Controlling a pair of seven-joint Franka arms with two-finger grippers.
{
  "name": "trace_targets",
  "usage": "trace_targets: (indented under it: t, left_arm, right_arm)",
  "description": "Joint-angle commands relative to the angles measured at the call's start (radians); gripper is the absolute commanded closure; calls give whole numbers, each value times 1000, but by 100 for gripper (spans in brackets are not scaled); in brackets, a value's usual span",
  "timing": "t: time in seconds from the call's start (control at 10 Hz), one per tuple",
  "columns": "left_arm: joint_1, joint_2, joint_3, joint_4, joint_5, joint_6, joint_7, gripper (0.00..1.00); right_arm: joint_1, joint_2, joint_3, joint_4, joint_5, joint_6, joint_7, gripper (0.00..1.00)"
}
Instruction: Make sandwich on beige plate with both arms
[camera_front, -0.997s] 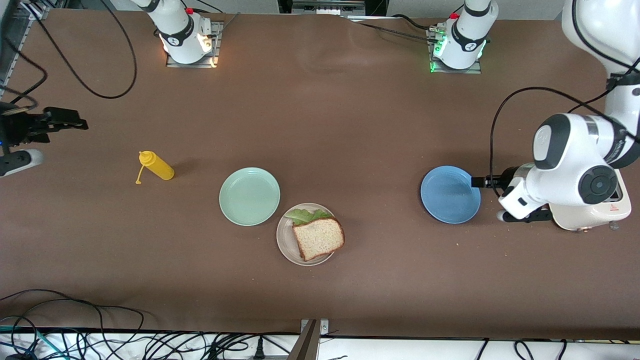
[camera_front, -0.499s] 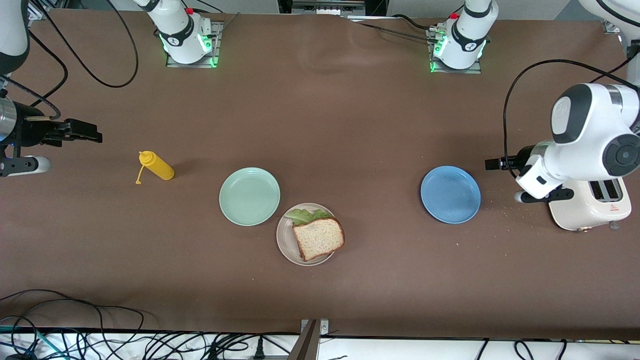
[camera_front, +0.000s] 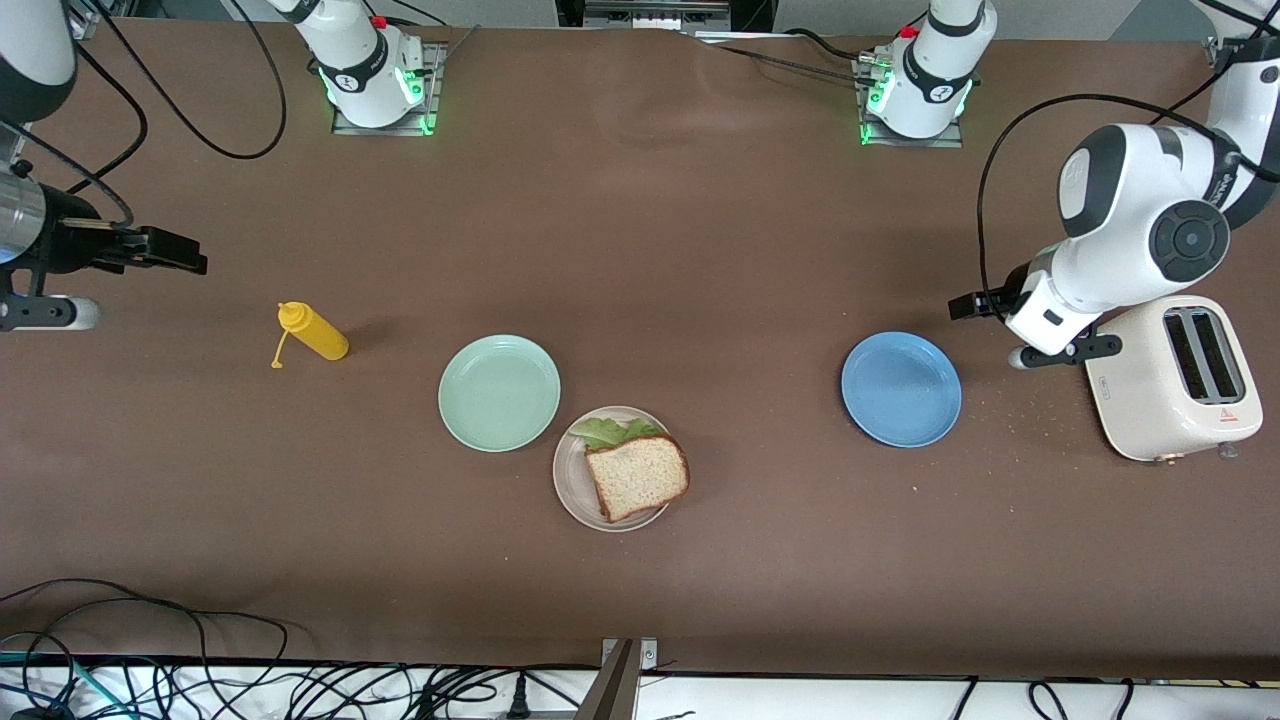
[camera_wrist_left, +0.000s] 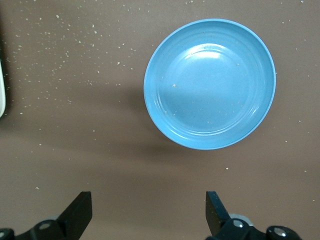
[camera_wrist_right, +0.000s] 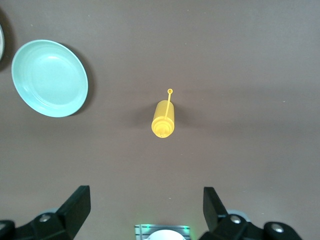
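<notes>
Right hand (camera_front: 185, 262): empty, fingers spread wide, up in the air over bare bench (camera_front: 700, 250) at the right arm's end, near the mustard bottle (camera_front: 315, 333). The right wrist view shows that bottle lying on its side, cap strap out, with the green plate (camera_front: 499, 392) off to one side.

Green plate: empty, mid-bench toward the right arm's end.

Beige plate (camera_front: 575, 490): just beside the green plate and nearer the front edge of the bench. It carries the sandwich (camera_front: 637, 476); the top bread slice overhangs the rim on one side, and lettuce (camera_front: 608, 431) shows at the edge away from the front camera. The lower slice is hidden under the top one.

Blue plate (camera_front: 901, 389): empty apart from crumbs, toward the left arm's end.

Left hand (camera_front: 972, 305): empty, fingers wide apart, over the bench between the blue plate and the toaster (camera_front: 1170, 380). Toaster slots look empty.

Judgement: sandwich looks assembled on the right plate; both arms stand clear. Little appears left, except perhaps squaring the top slice.
</notes>
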Motion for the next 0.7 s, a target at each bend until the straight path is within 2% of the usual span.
trace_targets:
  t: [0.0, 0.3, 0.6]
  left_arm:
    - [14, -67, -1, -16, 31, -65, -15, 0]
    - [34, -60, 2, 117, 30, -195, -12, 0]
    - [35, -13, 0, 339, 74, -428, -13, 0]
  right_arm:
    - [-20, -29, -14, -41, 35, 44, -72, 0]
    - [-20, -24, -12, -38, -26, 49, -107, 0]
    - [-14, -15, -11, -36, -39, 47, -104, 0]
